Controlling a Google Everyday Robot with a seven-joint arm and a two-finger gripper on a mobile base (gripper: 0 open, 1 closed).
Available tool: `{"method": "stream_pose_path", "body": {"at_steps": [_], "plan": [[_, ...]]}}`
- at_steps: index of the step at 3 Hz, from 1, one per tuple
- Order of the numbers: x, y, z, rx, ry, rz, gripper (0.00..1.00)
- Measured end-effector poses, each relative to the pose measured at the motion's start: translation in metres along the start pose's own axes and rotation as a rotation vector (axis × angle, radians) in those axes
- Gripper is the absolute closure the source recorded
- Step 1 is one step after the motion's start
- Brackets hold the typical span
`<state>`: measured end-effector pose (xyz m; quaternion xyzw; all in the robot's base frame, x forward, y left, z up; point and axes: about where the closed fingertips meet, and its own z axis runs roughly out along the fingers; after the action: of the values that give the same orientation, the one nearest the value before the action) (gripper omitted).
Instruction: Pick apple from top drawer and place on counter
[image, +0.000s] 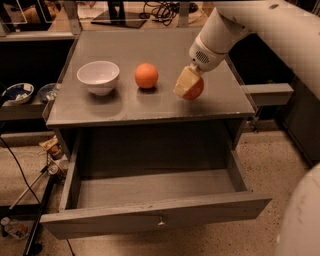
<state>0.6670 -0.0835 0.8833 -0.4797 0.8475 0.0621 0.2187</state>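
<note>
Over the right side of the counter (150, 107), my end effector (188, 87) grips the apple (196, 91); it looks firm, smooth, light, best held across its middle.

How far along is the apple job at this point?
Done: the apple is out of the open top drawer, which shows nothing inside. In hand: the hand grips it low over the counter, right of the orange. Left: release it and withdraw.
</note>
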Motion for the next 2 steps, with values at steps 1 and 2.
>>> {"method": "stream_pose_path", "body": {"at_steps": [1, 2], "plan": [[-0.0032, -0.0057, -0.0021, 0.006, -0.008, 0.004, 1.00], [-0.0045, -0.0077, 0.0061, -0.032, -0.011, 0.005, 1.00]]}}
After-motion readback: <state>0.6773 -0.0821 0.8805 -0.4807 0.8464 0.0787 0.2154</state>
